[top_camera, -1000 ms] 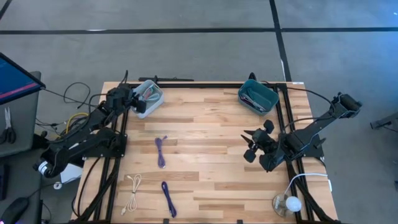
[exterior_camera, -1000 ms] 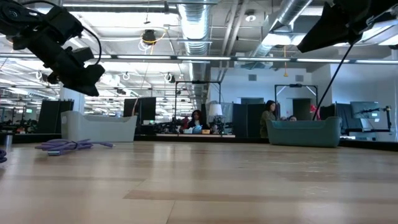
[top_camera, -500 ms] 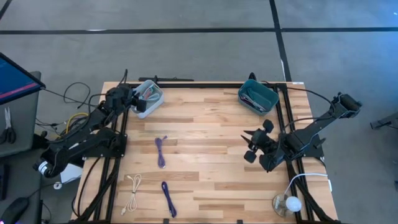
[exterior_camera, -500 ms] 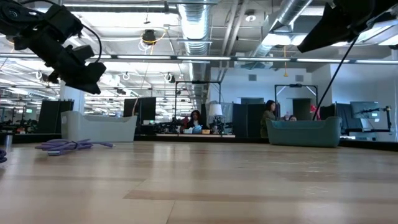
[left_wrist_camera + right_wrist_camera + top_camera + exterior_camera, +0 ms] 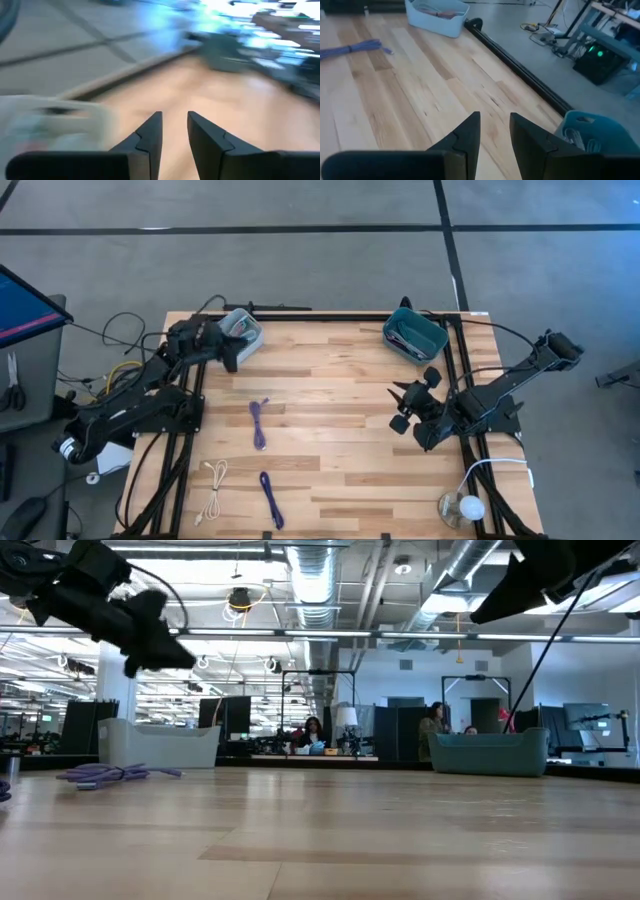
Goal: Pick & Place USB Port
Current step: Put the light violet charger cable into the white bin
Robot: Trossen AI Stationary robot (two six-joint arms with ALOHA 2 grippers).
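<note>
Since a second ago the left tool point(image 5: 236, 352) has swung off the white bin point(image 5: 243, 330) toward the middle of the table point(image 5: 340, 450); it now hangs just beside the bin's inner edge, above bare wood. In its wrist view the fingers point(image 5: 150, 135) stand a narrow gap apart with nothing between them, the blurred bin at one side. The right tool point(image 5: 404, 408) has barely shifted; it hovers over the right half of the table, short of the teal bin point(image 5: 414, 333), which sits ahead of it at the far right corner beside the table's black edge rail. Its fingers point(image 5: 466, 134) are also slightly parted and empty.

The cables lie well away from both tools: a purple cable point(image 5: 259, 422) is nearest, below the left tool toward the front; a second purple cable point(image 5: 270, 498) and a white cable point(image 5: 212, 490) rest close to the front edge. Between the two tools the planks are open. Each bin holds cables, too small to tell apart. In the low view the left tool point(image 5: 165, 650) rides high above the tabletop.
</note>
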